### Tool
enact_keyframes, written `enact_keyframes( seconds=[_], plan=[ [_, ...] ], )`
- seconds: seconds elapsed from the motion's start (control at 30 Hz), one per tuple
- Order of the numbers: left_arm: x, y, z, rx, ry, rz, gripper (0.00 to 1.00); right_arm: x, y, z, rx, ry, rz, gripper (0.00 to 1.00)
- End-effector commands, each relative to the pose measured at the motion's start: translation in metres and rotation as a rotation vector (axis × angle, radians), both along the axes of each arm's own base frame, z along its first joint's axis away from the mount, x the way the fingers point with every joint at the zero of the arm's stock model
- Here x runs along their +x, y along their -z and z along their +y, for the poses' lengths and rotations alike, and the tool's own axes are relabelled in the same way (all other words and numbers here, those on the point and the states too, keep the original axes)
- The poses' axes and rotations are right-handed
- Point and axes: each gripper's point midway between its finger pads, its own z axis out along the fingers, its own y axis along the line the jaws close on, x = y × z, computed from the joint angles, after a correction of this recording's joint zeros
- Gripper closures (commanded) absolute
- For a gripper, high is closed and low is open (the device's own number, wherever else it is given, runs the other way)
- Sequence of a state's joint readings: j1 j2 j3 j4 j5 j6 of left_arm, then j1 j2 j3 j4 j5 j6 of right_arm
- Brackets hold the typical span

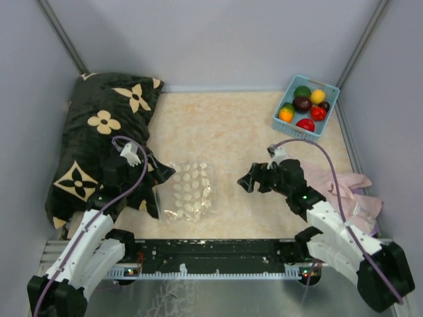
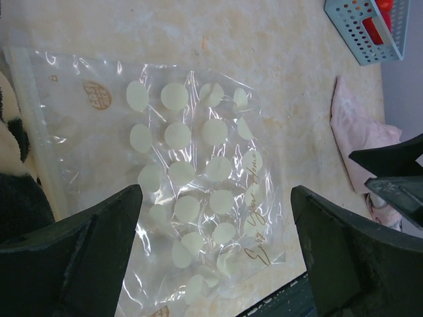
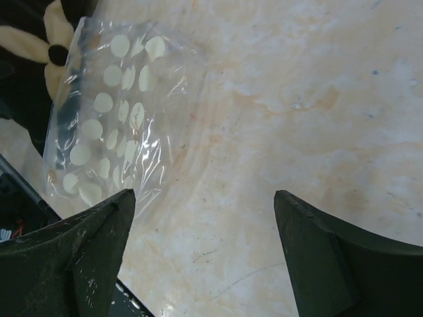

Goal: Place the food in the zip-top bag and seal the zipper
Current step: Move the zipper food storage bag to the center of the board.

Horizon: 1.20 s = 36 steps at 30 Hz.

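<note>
Nearest me, my left gripper stands wide apart with nothing between its fingers, just over the left edge of the clear, crinkly zip-top bag with white polka dots, which lies flat on the beige marbled table. My right gripper also gapes wide and bare, right of the bag. The narrow clear zipper strip faces the black floral pillow. A crumpled pink cloth sits under the right arm. Far right, the glossy toy food fills the light blue plastic basket.

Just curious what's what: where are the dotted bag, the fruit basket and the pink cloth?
dotted bag (image 1: 190, 191): top view, its dotted middle.
fruit basket (image 1: 295, 131): top view, its near wall.
pink cloth (image 1: 357, 185): top view, its middle.
</note>
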<state>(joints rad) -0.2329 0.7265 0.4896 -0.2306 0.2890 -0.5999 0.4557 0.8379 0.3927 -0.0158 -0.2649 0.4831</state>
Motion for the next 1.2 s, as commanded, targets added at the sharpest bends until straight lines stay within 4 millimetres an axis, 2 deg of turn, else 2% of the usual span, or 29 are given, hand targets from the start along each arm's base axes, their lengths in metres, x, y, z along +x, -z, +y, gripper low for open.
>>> enact_keyframes(
  seconds=[0.0, 0.27, 0.4, 0.57, 0.67, 0.77, 0.83, 0.9, 1.03, 1.1, 1.17],
  plan=[
    [0.005, -0.006, -0.005, -0.062, -0.007, -0.034, 0.00, 0.015, -0.017, 0.044, 0.068, -0.057, -0.081, 0.13],
    [0.006, -0.008, -0.008, -0.071, 0.010, -0.041, 0.00, 0.023, 0.001, 0.106, 0.031, -0.169, -0.036, 0.14],
    [0.005, -0.006, -0.012, -0.087, 0.029, -0.041, 0.01, 0.026, 0.013, 0.123, 0.020, -0.191, -0.007, 0.20],
    [0.003, -0.006, -0.016, -0.104, 0.053, -0.031, 0.01, 0.030, 0.030, 0.133, 0.004, -0.197, 0.035, 0.27],
    [0.002, -0.005, -0.018, -0.111, 0.063, -0.029, 0.02, 0.032, 0.039, 0.135, -0.014, -0.193, 0.055, 0.33],
    [0.002, -0.003, -0.019, -0.113, 0.072, -0.023, 0.02, 0.034, 0.047, 0.132, -0.039, -0.176, 0.061, 0.42],
    [0.002, -0.001, -0.021, -0.118, 0.080, -0.016, 0.02, 0.036, 0.050, 0.129, -0.062, -0.164, 0.058, 0.51],
    [0.001, 0.001, -0.023, -0.126, 0.092, -0.008, 0.03, 0.039, 0.053, 0.123, -0.091, -0.143, 0.056, 0.68],
    [0.000, 0.004, -0.026, -0.132, 0.110, 0.006, 0.04, 0.044, 0.057, 0.111, -0.156, -0.113, 0.046, 0.92],
    [0.000, 0.005, -0.027, -0.133, 0.116, 0.011, 0.04, 0.049, 0.058, 0.101, -0.183, -0.093, 0.040, 1.00],
    [0.000, 0.006, -0.028, -0.134, 0.120, 0.011, 0.05, 0.057, 0.057, 0.086, -0.205, -0.058, 0.037, 1.00]
  ],
)
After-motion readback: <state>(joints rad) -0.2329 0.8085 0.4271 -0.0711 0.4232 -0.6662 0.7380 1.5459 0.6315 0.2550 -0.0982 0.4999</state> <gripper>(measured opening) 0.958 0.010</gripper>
